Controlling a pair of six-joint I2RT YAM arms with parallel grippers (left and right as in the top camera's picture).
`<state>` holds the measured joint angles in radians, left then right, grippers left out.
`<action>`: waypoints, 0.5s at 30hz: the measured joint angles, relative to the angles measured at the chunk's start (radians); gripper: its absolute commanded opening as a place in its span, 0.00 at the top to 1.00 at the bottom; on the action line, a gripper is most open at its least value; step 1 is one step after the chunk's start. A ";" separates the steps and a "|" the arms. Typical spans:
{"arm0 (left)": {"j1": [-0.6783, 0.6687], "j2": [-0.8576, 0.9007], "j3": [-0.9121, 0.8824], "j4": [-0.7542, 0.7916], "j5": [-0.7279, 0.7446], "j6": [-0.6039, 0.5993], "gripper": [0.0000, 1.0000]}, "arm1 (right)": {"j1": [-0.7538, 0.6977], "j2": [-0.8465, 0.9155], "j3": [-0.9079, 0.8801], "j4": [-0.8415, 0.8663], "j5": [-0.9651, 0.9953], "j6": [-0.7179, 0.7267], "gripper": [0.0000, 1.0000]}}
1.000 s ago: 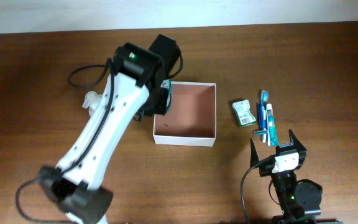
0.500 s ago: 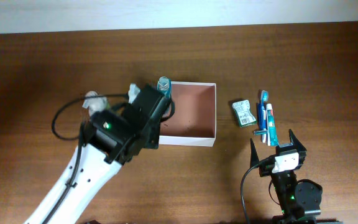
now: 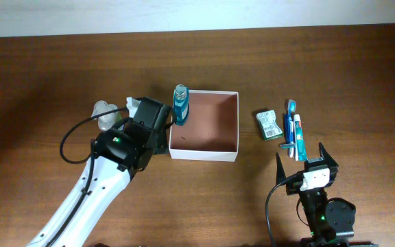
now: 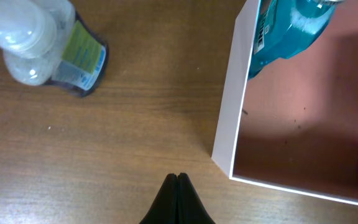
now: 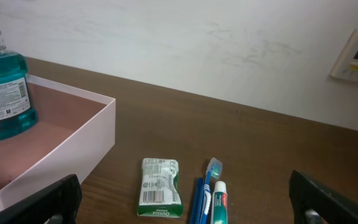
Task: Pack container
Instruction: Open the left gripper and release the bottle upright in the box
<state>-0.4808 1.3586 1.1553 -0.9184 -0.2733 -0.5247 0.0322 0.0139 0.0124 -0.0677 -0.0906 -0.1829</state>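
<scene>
Inspection of the desk (image 3: 40, 68): the container (image 3: 203, 154), a square shallow box with thin white walls and a reddish-brown inside, sits near the middle of the desk, open side up. One item is inside it: a blue mouthwash bottle (image 3: 180, 105) with a clear cap, standing upright in the far-left corner, close against the left wall. The rest of the container floor is bare apart from a few small dark specks. The left gripper (image 4: 178, 178) has its jaws clenched tip to tip with nothing between them; it hangs over bare wood just outside the container's near-left corner, not touching the wall. Left of the container, apart from it, a clear bottle (image 4: 39, 46) with a yellow-green and dark blue label rests on the desk; whether it lies flat or stands cannot be told for certain. To the right of the container, well clear of its wall, four items lie side by side: a green wrapped packet (image 3: 269, 125), a blue-handled razor, a blue toothbrush (image 3: 290, 123) and a toothpaste tube (image 3: 297, 132), the last two touching or very nearly so. The right gripper (image 3: 300, 154) sits at the near edge of the desk just in front of these items, jaws released to full spread and empty, pointed toward them.
</scene>
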 measured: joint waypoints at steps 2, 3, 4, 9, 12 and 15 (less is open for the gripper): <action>0.000 0.012 0.000 0.016 0.001 0.000 0.99 | 0.000 0.000 0.000 0.000 0.000 0.000 0.02; 0.000 0.021 0.000 0.024 0.001 0.000 0.99 | 0.000 0.000 0.000 0.000 0.000 0.000 0.02; 0.000 0.030 0.000 0.027 0.002 0.000 0.99 | 0.000 0.000 0.000 0.000 0.000 -0.001 0.02; 0.000 0.091 0.000 0.076 0.027 0.000 1.00 | 0.000 0.000 0.000 0.000 0.000 0.000 0.02; 0.000 0.129 0.000 0.109 0.040 0.000 1.00 | 0.000 0.000 0.000 0.000 0.000 0.000 0.02; 0.000 0.156 0.000 0.135 0.051 0.000 1.00 | 0.000 0.000 0.000 0.000 0.000 -0.001 0.02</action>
<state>-0.4808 1.5150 1.1553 -0.7834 -0.2222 -0.5243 0.0322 0.0139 0.0124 -0.0677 -0.0906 -0.1837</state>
